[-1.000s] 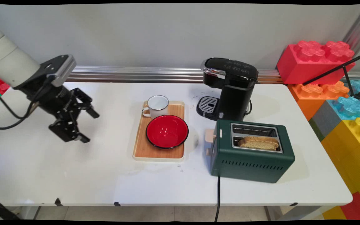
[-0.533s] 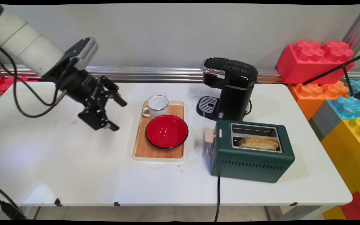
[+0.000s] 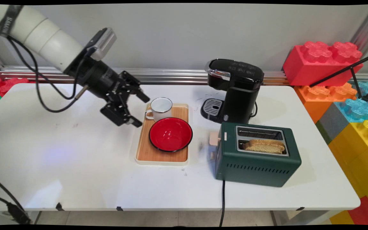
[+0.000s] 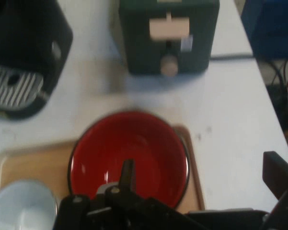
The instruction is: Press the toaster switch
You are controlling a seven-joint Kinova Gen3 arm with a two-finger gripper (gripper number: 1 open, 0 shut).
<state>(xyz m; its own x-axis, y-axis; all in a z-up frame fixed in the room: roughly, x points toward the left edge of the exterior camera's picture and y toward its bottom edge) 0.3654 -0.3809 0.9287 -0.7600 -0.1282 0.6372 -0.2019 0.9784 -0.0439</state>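
My black gripper [image 3: 141, 111] hangs open above the table, just left of a wooden tray [image 3: 163, 156], with nothing between its fingers. On the tray stand a white enamel mug [image 3: 161, 108] at the back and a red bowl [image 3: 170, 134] in front of it. The mug's handle points toward the gripper and is the nearest thing to it. The hand view looks down on the red bowl [image 4: 134, 153], with the mug [image 4: 21, 206] at the lower left and the tray's bare wood [image 4: 24, 163] beside it.
A black coffee machine [image 3: 235, 89] stands behind the tray's right side. A green toaster [image 3: 257, 159] with a bread slice [image 3: 264, 146] in one slot sits to the right, its cord running off the front edge. Big coloured blocks [image 3: 321, 60] stack at the far right.
The arm has swung rightward and up from the table's left side, bringing the gripper close to the tray and the mug. The gripper has stayed open. Nothing on the table moved.
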